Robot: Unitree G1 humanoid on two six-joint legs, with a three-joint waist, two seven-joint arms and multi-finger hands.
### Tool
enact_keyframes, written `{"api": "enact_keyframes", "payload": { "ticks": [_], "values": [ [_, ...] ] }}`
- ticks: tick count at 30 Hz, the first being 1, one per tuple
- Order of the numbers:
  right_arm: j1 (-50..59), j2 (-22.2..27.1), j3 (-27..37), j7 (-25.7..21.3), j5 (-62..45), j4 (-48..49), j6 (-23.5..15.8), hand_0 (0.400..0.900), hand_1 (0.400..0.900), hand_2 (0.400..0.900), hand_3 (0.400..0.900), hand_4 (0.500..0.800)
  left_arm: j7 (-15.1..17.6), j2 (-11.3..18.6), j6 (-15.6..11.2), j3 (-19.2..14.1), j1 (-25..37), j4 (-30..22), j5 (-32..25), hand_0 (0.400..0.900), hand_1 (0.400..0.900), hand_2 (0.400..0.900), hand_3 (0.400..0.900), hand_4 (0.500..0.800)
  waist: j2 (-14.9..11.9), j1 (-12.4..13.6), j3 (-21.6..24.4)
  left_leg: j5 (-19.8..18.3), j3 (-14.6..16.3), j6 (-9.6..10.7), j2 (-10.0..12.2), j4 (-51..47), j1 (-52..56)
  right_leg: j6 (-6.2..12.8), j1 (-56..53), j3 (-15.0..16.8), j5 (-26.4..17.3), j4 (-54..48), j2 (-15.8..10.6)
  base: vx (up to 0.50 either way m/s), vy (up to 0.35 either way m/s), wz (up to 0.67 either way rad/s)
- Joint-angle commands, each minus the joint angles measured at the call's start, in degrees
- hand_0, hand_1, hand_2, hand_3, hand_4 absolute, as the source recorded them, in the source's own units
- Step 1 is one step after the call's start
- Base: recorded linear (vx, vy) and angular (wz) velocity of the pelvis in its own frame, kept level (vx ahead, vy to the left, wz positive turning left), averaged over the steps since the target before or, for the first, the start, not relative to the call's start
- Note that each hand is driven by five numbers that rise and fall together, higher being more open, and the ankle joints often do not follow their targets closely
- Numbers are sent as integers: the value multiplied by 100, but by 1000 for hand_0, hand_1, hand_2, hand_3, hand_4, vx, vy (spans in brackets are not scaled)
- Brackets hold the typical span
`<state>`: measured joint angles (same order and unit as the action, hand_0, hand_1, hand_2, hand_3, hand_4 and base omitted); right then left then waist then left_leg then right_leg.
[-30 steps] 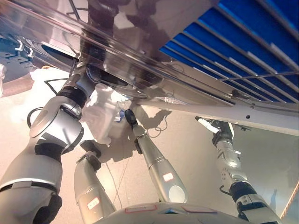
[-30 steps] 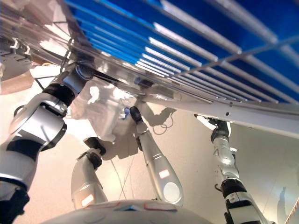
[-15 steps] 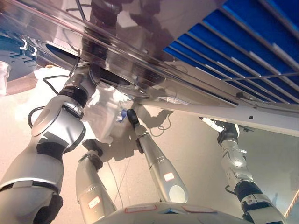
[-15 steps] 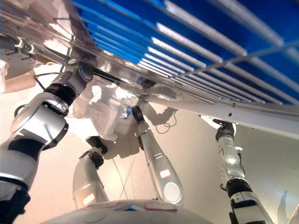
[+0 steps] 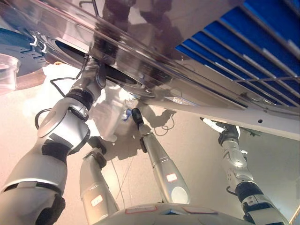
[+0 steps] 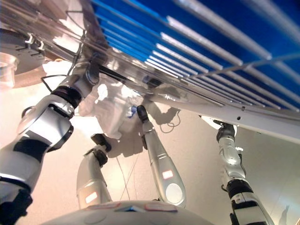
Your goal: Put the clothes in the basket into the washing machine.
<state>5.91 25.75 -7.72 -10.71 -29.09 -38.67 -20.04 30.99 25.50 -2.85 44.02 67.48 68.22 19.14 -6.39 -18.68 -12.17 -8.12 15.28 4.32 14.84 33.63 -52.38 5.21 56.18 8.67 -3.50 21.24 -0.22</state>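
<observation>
A white basket of clothes stands on the floor just below the shiny washing machine [image 5: 154, 56], which fills the top of both views. My left arm reaches up from the lower left. My left hand [image 5: 95, 71] is at the machine's dark opening [image 5: 117, 77], right above the basket, and its fingers are partly hidden by the rim. The basket also shows in the right eye view [image 6: 110, 108]. My right hand [image 5: 212, 125] hangs low at the right, under the machine's pale edge, with fingers relaxed and empty.
A blue ribbed surface [image 5: 262, 42] shows at the upper right behind the machine's edge. A round clear door part [image 5: 9, 70] sits at the far left. Pale floor [image 5: 187, 140] lies below.
My left hand has stayed at the machine's opening and the white basket has stayed on the floor. The view has shifted a little. The right arm has hardly moved.
</observation>
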Motion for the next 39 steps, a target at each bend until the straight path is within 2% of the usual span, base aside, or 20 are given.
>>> {"api": "enact_keyframes", "payload": {
  "ticks": [1,15,21,25,30,34,36,37,39],
  "values": [
    [-312,738,281,-330,6,277,-465,900,900,900,900,800,482,43,-262,-341,19,-357,424,900,900,900,900,800,304,-272,-1,-352,-522,253,289,317,156,25,-56,-301,146,-39,165,-19,-8,8],
    [-264,663,195,-538,30,232,-588,900,900,900,900,800,657,-259,-283,-401,-905,-371,540,900,900,900,900,800,309,-82,-101,-291,-654,217,195,371,71,-26,-53,-445,295,215,65,-12,-11,9],
    [-283,614,192,-593,38,201,-617,900,900,900,900,800,711,-313,-343,-472,-1283,-421,499,900,900,900,900,800,317,-14,-151,-274,-674,207,153,344,92,-32,-80,-471,313,228,32,-8,-3,4],
    [-312,558,240,-654,-6,142,-643,900,900,900,900,800,676,-378,-452,-534,-1760,-475,407,900,900,900,900,800,330,64,-219,-255,-668,197,110,320,119,-39,-104,-477,326,237,0,-12,0,7],
    [-304,514,262,-684,-35,69,-626,900,900,900,900,800,438,-417,-836,-581,-2273,-807,-14,900,900,900,900,800,364,157,-276,-206,-691,184,67,297,157,-53,-143,-524,357,294,-42,-16,-7,9],
    [-324,452,264,-635,-87,31,-568,900,900,900,900,800,30,-556,-1203,-926,-2785,-1099,-1017,900,900,900,900,800,379,245,-293,-153,-700,178,6,218,256,-71,-236,-575,367,302,-94,-14,-10,11],
    [-314,392,235,-600,-118,-31,-508,900,900,900,900,800,-180,-713,-1375,-1219,-3120,-1077,-1750,900,900,900,900,800,371,301,-305,-104,-702,183,-42,136,382,-73,-360,-606,369,280,-119,-6,-16,11],
    [-315,393,232,-599,-120,-32,-508,900,900,900,900,800,-184,-710,-1376,-1220,-3123,-1079,-1754,900,900,900,900,800,369,298,-308,-103,-701,183,-44,130,391,-72,-368,-605,369,278,-121,-2,-12,10],
    [-342,345,245,-553,-142,-89,-464,900,900,900,900,800,-317,-807,-1472,-1388,-3412,-1049,-2200,900,900,900,900,800,353,343,-334,-61,-715,192,-74,49,524,-80,-507,-628,366,244,-145,-5,-15,9]
  ]
}}
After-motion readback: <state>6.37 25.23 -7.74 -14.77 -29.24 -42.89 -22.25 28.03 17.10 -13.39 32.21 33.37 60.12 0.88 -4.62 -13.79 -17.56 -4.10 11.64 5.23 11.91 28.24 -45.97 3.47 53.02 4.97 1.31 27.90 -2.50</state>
